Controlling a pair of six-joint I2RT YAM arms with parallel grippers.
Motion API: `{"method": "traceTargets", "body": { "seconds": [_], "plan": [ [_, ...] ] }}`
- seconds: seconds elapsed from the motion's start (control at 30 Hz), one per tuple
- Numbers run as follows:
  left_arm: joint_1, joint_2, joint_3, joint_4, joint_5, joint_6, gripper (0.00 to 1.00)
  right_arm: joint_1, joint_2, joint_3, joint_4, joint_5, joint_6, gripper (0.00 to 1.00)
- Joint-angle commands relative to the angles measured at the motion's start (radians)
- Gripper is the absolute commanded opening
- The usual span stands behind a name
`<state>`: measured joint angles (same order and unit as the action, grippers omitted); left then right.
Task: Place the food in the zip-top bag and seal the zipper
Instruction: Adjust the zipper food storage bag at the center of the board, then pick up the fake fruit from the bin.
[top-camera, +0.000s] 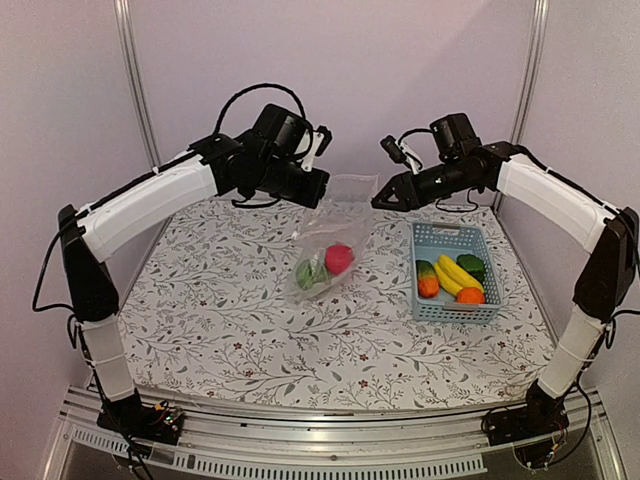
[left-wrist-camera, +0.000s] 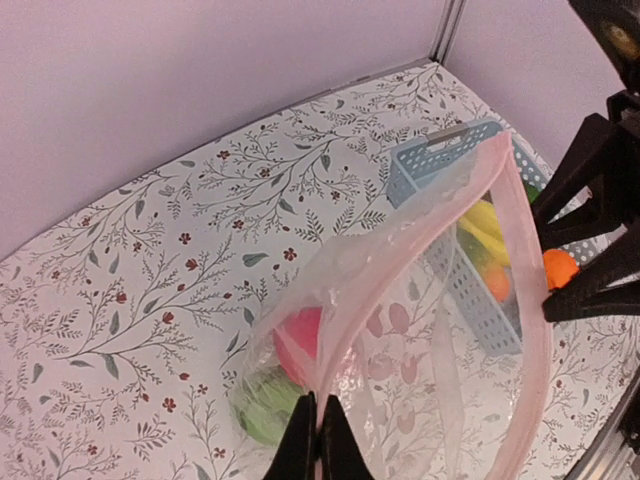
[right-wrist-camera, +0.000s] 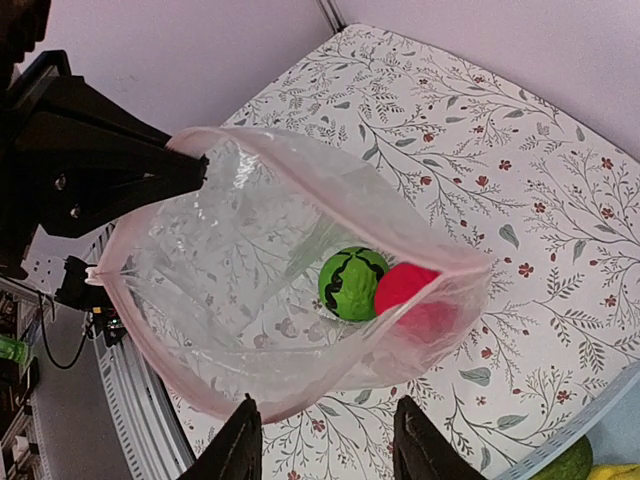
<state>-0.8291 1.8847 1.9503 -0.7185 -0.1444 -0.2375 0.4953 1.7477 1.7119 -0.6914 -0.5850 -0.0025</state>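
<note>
1. your left gripper (left-wrist-camera: 318, 420) is pinched shut on the zipper (left-wrist-camera: 352, 318) at one end of the mouth of the zip-top bag (top-camera: 335, 225). it holds that edge up off the table (top-camera: 220, 310).
2. your right gripper (right-wrist-camera: 325, 408) has its fingers apart. the opposite rim of the bag's mouth runs just at the fingertips (right-wrist-camera: 243, 435), and from the wrist view you cannot tell whether they touch it.
3. the bag hangs between your two grippers with its mouth gaping wide. its lower end rests on the flower-patterned table, near the middle, just left of the basket.
4. the zipper shows as a pinkish strip running all round the open rim. its two sides are well apart along every part you can see, so it is not sealed.
5. down at the bottom of the bag lie the green round fruit (right-wrist-camera: 352, 283) and the red apple (right-wrist-camera: 405, 290), touching each other. the green one is on the left in the top view.
6. the rest of the food sits in the light-blue basket (top-camera: 450, 233), on the table under your right arm.
7. in that basket the yellow bananas (top-camera: 458, 272) lie across the middle and the carrot-like piece (top-camera: 427, 281) is along the left wall. the orange (top-camera: 470, 295) sits in the near right corner, and the dark green piece (top-camera: 471, 265) is against the right wall, behind the bananas.
</note>
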Motion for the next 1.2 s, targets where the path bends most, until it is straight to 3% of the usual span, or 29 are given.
{"method": "traceTargets", "body": {
  "seconds": [0.0, 0.3, 0.47, 0.63, 0.9, 1.17],
  "plan": [
    [0.008, 0.028, 0.092, -0.04, -0.128, 0.076, 0.0, -0.042, -0.066, 0.064, -0.03, -0.058, -0.044, 0.48],
    [0.064, 0.067, 0.211, -0.073, -0.178, 0.197, 0.0, -0.29, -0.131, -0.005, -0.069, -0.161, -0.124, 0.6],
    [0.065, 0.084, 0.199, -0.058, -0.112, 0.236, 0.0, -0.392, -0.151, -0.133, -0.079, -0.034, -0.235, 0.64],
    [0.061, 0.119, 0.179, -0.02, 0.032, 0.236, 0.0, -0.4, -0.117, -0.25, -0.093, 0.153, -0.373, 0.63],
    [0.059, 0.109, 0.087, 0.071, 0.169, 0.193, 0.0, -0.388, -0.03, -0.295, -0.13, 0.024, -0.387, 0.57],
    [0.052, 0.075, 0.004, 0.138, 0.186, 0.142, 0.0, -0.305, 0.076, -0.293, -0.151, 0.036, -0.335, 0.51]
  ]
}}
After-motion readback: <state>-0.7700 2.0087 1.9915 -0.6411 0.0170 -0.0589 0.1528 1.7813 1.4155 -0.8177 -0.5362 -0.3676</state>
